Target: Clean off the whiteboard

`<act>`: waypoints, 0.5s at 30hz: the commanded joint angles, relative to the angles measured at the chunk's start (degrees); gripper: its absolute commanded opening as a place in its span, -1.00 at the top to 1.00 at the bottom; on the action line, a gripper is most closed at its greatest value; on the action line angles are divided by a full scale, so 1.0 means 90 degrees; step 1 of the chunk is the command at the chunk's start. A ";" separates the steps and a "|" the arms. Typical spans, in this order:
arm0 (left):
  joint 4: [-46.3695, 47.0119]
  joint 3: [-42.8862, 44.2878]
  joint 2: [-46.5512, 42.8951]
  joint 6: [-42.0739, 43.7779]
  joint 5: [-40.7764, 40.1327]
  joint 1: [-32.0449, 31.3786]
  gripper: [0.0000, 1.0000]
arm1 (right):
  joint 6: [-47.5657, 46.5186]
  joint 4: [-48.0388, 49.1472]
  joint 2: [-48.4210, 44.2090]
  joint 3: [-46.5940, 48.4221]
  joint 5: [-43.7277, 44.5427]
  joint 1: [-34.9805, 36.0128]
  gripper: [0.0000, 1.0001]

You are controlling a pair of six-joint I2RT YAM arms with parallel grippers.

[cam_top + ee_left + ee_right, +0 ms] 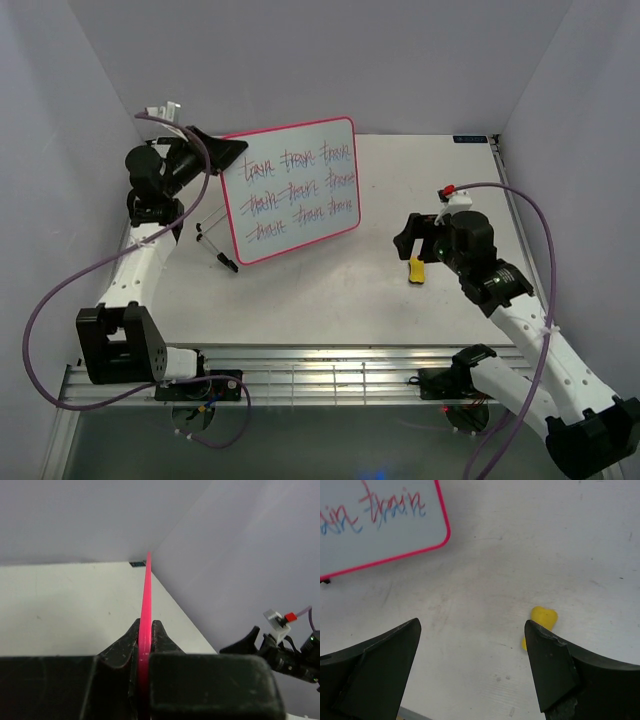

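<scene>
soft, even light, tabletop point(330, 290) bright and washed; only a faint shadow just below the whiteboard point(380, 535); left tool point(145, 632) close up looks dark, slightly blurred.

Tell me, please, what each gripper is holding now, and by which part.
The left gripper is shut on the whiteboard, clamping its pink rim at the far left corner. The right gripper is open and holds nothing.

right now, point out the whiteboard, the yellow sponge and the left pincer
whiteboard point(292, 190): top external view, middle of its written-on white face
yellow sponge point(416, 271): top external view, middle of the sponge
left pincer point(145, 629): left wrist view, midway between the fingertips, shut on the board's pink rim
</scene>
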 commanded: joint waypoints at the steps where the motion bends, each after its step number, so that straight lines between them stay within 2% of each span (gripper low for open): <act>1: -0.0740 -0.0786 -0.0671 -0.0164 -0.0529 -0.0199 1.00 | -0.0059 -0.0148 0.0507 0.0650 0.0894 -0.0203 -0.80; 5: -0.0856 -0.1607 -0.1247 -0.0485 -0.0276 -0.0200 1.00 | -0.0226 -0.0384 0.1318 0.0847 0.0340 -0.0671 -0.79; 9: -0.1119 -0.2086 -0.1512 -0.0779 -0.0021 -0.0200 1.00 | -0.0089 -0.0316 0.1583 0.0730 0.0142 -0.0780 -0.80; 12: -0.1842 -0.2096 -0.1454 -0.0692 0.0174 -0.0200 1.00 | -0.0117 -0.0412 0.1827 0.0720 0.0152 -0.0819 -0.80; 13: -0.2481 -0.2029 -0.1395 -0.0430 0.0136 -0.0200 1.00 | -0.0176 -0.0500 0.1905 0.0739 0.0123 -0.0838 -0.80; 15: -0.3023 -0.1775 -0.1210 -0.0165 0.0155 -0.0200 1.00 | -0.0283 -0.0647 0.2217 0.0788 0.0084 -0.0945 -0.80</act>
